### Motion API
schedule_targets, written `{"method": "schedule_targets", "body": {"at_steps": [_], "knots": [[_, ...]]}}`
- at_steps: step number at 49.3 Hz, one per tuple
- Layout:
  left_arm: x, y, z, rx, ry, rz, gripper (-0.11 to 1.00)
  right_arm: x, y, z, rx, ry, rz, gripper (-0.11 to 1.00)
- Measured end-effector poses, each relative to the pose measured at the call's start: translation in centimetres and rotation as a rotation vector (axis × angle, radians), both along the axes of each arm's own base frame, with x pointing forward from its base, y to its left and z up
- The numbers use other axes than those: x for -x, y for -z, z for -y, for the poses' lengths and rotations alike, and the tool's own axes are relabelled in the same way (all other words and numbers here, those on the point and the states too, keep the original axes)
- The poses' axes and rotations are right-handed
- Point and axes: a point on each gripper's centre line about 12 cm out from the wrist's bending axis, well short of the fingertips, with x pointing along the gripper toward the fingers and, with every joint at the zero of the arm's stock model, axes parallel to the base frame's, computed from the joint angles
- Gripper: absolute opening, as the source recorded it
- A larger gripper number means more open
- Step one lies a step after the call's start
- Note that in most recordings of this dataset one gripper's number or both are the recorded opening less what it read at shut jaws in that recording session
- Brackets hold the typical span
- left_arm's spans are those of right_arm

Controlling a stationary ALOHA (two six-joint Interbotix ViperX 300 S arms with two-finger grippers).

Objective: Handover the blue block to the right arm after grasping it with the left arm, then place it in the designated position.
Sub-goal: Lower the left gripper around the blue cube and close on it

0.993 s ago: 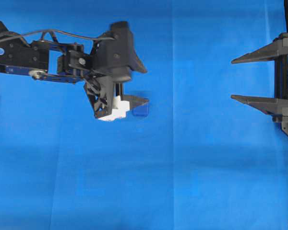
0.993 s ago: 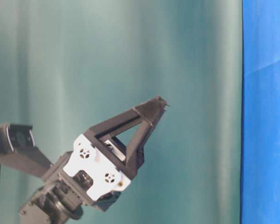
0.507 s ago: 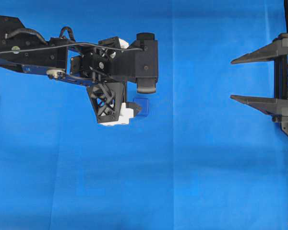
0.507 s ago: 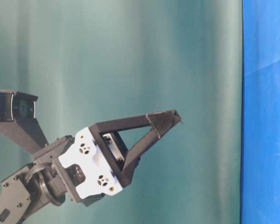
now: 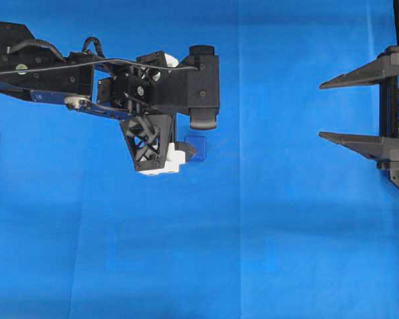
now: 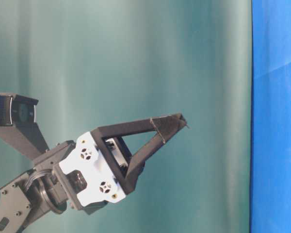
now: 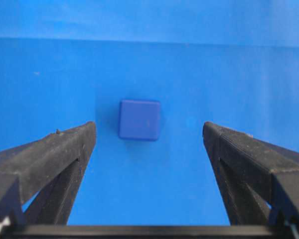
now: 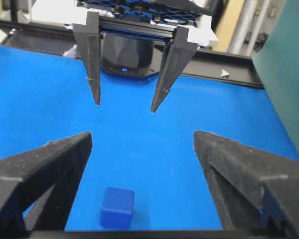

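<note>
Fingers [image 7: 65, 149] of the left arm [image 5: 66, 73] gape empty above the blue block [image 7: 139, 120], half-hidden from overhead

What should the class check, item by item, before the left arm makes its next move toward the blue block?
1. The left gripper has its jaws spread wide: ok.
2. The blue block is lined up between those jaws in the left wrist view: ok.
3. Block flat on the blue cloth, touched by nothing: ok.
4. Jaws down around the block: not ok; the tips are short of it.
5. The right gripper has its jaws open, well away from the block: ok.
</note>
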Motion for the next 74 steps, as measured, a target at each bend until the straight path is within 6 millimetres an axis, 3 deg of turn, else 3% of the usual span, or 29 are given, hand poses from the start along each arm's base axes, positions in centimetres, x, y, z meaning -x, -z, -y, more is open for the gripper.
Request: {"method": "schedule_targets", "body": {"at_steps": [56,62,74], "knots": [[0.0,0.3,-0.1,0.0,-0.001,0.017,0.91,0.0,0.1,0.0,0.0,-0.002,-0.006,0.96],[-0.1,1.6,0.0,0.002,-0.002,0.025,0.91,0.0,0.1,0.0,0.0,0.0,-0.008,0.96],[-1.1,8.2,0.0,0.001,0.002,-0.012,0.91,-0.1,0.2,0.0,-0.002,-0.001,-0.015,0.96]]}}
